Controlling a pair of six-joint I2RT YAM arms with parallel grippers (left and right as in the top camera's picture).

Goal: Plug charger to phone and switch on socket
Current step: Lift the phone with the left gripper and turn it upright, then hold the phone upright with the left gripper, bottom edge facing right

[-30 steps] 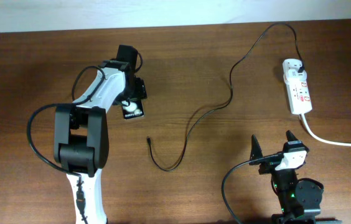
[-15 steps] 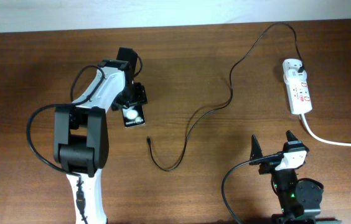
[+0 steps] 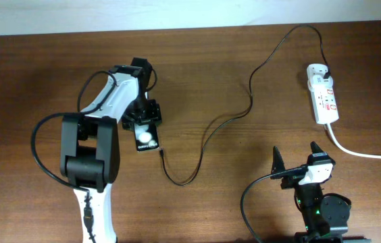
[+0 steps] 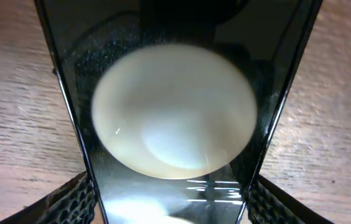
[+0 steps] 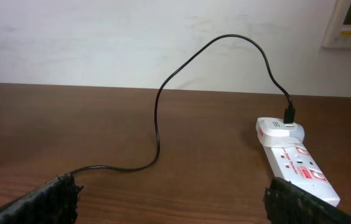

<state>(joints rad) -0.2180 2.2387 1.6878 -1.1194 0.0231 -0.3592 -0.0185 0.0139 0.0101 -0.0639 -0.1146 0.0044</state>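
While the left tool [image 3: 143, 121] hangs over the left half of the wooden worktop [image 3: 35, 74], it is clamped on the phone [image 3: 146, 138], its fingers [image 4: 70, 200] pressed against the two long edges (the left wrist view shows little else but the glossy black face and one large white round spot). Whether the phone rests on the wood or is raised off it cannot be told.

Just beside the phone's lower end, on its right, lies the small connector tip [image 3: 160, 151] of the charger [image 3: 224, 120], apart from the phone. From there the thin black cable dips in a loop towards the front edge, then climbs in curves to the far right, where its other end is plugged into the top of the socket [image 3: 323, 94]. That white power strip, with red markings, lies well apart from the phone, and a thick white cord [image 3: 359, 152] leaves its near end towards the right.

At the front right the right tool [image 3: 298, 156] stands with its jaws wide apart, holding nothing, facing the socket [image 5: 297, 165].
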